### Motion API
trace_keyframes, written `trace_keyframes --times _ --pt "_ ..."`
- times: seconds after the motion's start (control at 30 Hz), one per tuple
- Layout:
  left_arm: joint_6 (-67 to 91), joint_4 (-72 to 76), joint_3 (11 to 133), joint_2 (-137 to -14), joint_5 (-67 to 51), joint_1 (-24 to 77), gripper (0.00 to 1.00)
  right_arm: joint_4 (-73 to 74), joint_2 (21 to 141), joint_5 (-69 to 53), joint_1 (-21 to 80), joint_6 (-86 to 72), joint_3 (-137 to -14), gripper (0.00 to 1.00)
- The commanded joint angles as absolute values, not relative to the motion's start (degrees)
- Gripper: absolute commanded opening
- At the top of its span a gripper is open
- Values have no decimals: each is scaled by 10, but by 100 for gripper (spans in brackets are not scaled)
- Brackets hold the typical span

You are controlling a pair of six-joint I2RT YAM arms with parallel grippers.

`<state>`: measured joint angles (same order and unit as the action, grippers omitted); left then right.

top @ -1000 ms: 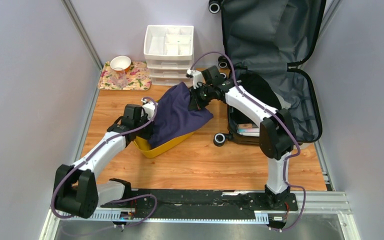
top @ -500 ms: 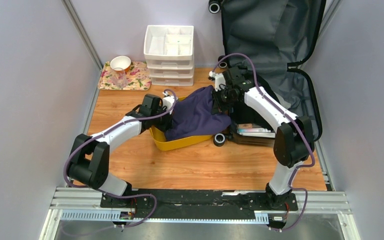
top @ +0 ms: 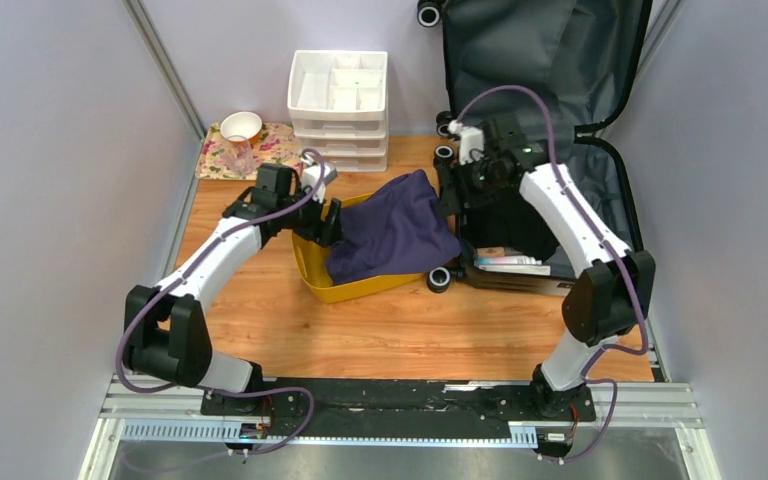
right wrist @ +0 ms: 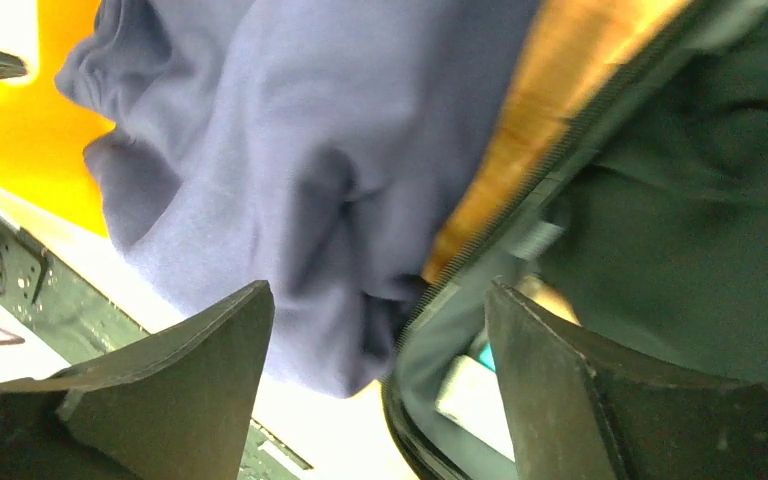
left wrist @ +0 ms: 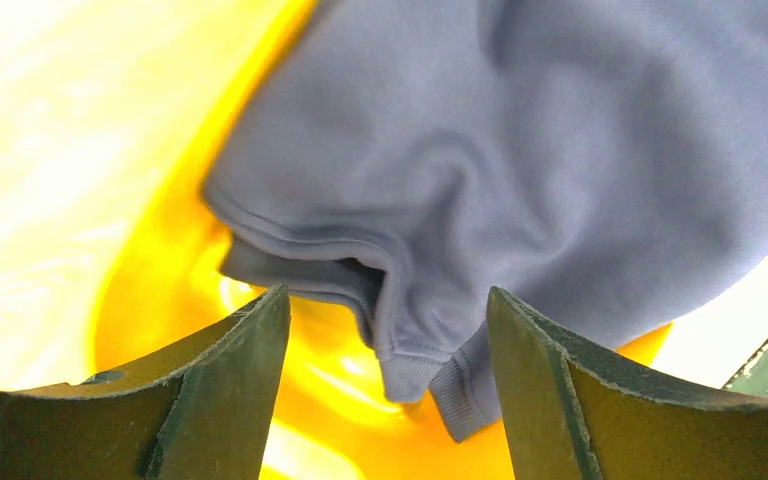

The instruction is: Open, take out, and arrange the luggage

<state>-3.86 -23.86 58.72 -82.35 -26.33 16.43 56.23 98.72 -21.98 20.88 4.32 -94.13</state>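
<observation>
The luggage (top: pixel 560 80) stands open at the back right, its dark grey lined lid leaning on the wall and its lower half (top: pixel 520 275) flat on the floor. A navy garment (top: pixel 390 235) lies draped over the yellow bin (top: pixel 360 290) beside it. My left gripper (top: pixel 325 222) hovers at the bin's left rim, open. In the left wrist view the garment's cuff (left wrist: pixel 460 390) hangs loose below the left gripper (left wrist: pixel 388 292). My right gripper (top: pixel 457 195), also open, is above the luggage's left edge. The right wrist view shows the garment (right wrist: pixel 310 150) and the luggage lining (right wrist: pixel 680 200) under the right gripper (right wrist: pixel 378 285).
A white drawer organizer (top: pixel 338 95) stands at the back. Left of it a floral mat (top: pixel 250 152) carries a white bowl (top: pixel 241 125) and a glass cup (top: pixel 241 157). Flat boxes (top: pixel 505 262) lie in the luggage's lower half. Grey walls close both sides.
Both grippers have opened and let go of the navy garment, which now rests on the yellow bin. The left gripper rose, and the right one moved back toward the luggage.
</observation>
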Motion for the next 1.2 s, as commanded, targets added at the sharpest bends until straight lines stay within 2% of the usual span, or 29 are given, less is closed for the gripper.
trace_keyframes --times 0.0,0.2,0.27,0.43,0.63,0.8,0.9,1.0,1.17 --pt "-50 -282 667 -779 -315 131 80 572 935 -236 114 65 -1001 82" --pt "-66 -310 726 -780 -328 123 81 563 938 -191 18 143 -978 81" --pt "-54 -294 729 -782 -337 122 82 556 941 -168 14 167 -966 76" --pt "-29 -275 743 -803 -366 123 82 506 934 -173 26 167 -933 68" --pt "-4 -253 744 -816 -372 123 82 397 927 -116 69 128 -892 62" --pt "16 -235 740 -818 -374 124 82 412 968 -119 73 96 -936 61" --pt "10 -236 747 -824 -382 124 82 429 964 -160 77 112 -922 50" --pt "11 -234 752 -830 -382 124 82 425 963 -191 91 117 -893 45" --pt "11 -233 751 -835 -381 125 82 457 1029 -156 84 111 -866 45"
